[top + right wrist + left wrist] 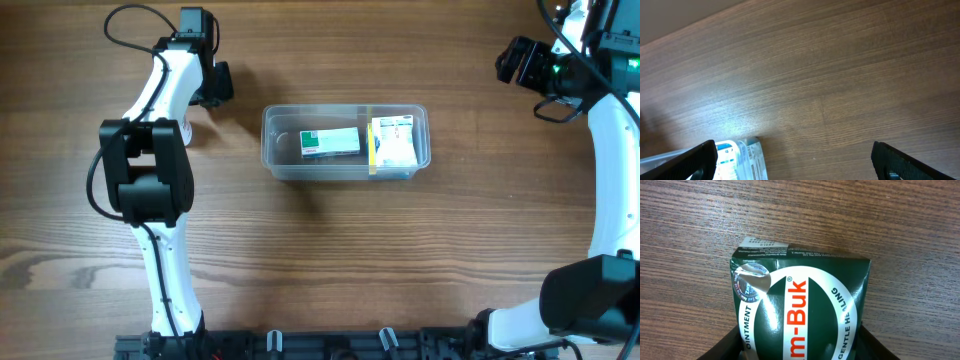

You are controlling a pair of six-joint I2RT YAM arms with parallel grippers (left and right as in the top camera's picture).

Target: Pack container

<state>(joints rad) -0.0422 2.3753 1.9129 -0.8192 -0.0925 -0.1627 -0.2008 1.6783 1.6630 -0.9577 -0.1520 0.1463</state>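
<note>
On my left wrist feed, the green carton (800, 315) carries large orange letters "m-Buk" across its white centre, cut off at 6 o'clock, with an ® mark at 12 o'clock of the word. "OINTMENT" curves in white at 8 o'clock and "GENTLE" with a partly cut word at 4 o'clock. The silver seal (752, 282) at 10 o'clock and the fine print at 12 o'clock I can't read. Overhead, the print on the two cartons (330, 143) in the container (345, 109) is too small to read.

table (330, 260): brown wood grain, fills overhead view | light: soft pale glare, right wrist view
</note>
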